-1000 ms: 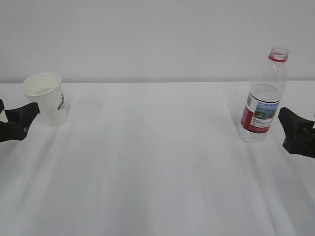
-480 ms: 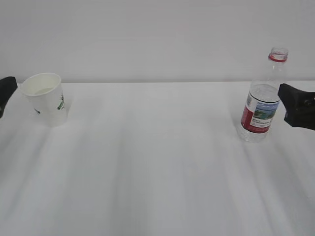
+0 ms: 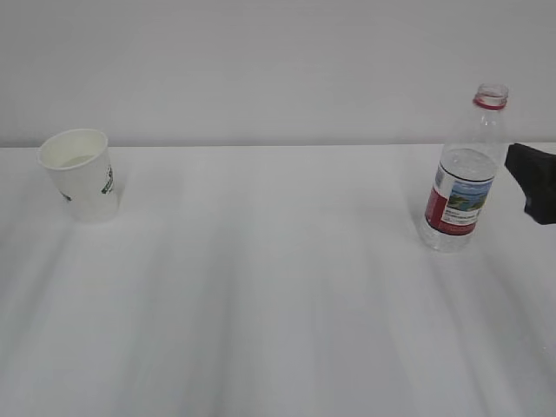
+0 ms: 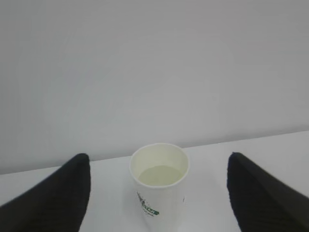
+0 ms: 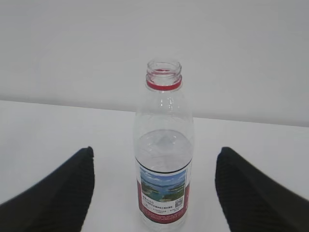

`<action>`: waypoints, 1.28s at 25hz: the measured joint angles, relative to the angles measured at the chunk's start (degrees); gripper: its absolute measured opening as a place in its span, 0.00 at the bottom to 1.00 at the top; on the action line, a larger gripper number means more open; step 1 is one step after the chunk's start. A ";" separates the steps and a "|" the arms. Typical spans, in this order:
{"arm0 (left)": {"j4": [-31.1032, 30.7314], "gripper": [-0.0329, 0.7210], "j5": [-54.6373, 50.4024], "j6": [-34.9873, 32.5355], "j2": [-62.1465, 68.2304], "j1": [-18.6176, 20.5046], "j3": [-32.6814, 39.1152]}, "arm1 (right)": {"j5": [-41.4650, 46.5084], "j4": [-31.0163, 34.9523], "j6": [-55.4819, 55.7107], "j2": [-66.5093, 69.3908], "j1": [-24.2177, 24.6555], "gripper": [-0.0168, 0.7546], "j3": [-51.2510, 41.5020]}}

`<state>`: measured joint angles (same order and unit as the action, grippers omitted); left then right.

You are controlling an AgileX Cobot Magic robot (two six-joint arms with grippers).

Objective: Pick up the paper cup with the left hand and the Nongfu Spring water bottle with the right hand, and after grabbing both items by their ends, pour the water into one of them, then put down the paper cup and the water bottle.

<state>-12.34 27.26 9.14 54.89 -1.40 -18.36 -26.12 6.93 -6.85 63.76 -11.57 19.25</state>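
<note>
The paper cup (image 3: 80, 174) stands upright at the table's far left, white with a small green logo. In the left wrist view the cup (image 4: 159, 193) sits centred ahead of my left gripper (image 4: 158, 159), which is open, fingers wide on either side and clear of it. The left hand is outside the exterior view. The Nongfu Spring water bottle (image 3: 460, 182) stands uncapped at the right with water (image 5: 163, 145) up to above its label. My right gripper (image 5: 154, 151) is open and apart from the bottle (image 5: 163, 183). A black fingertip (image 3: 532, 181) shows at the right edge.
The white table (image 3: 278, 295) stretches between cup and bottle, with a plain white wall (image 3: 278, 69) behind it. The cup's inside has a pale bottom; I cannot tell whether liquid lies in it.
Both grippers have risen and drawn back outward. The left one has left the exterior view, and the right one now shows only at the right edge. Cup and bottle have not moved.
</note>
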 joint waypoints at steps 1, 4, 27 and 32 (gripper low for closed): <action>0.00 0.90 -2.17 0.09 -1.93 0.00 0.00 | 0.89 0.00 -0.45 -0.91 0.00 0.78 0.00; 0.00 0.90 -7.93 0.09 -7.72 0.00 -0.53 | 4.11 0.00 -1.30 -3.72 0.00 0.78 0.00; 0.21 0.79 -44.66 0.09 -36.39 0.00 -5.56 | 35.56 -1.02 -4.36 -34.89 0.00 0.78 0.00; 2.44 0.79 -54.17 -0.73 -37.24 0.00 -8.67 | 47.94 -3.51 -4.58 -38.38 0.00 0.78 2.74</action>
<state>-9.90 -26.91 8.40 17.65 -1.40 -27.03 21.82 3.42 -11.43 25.38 -11.57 21.99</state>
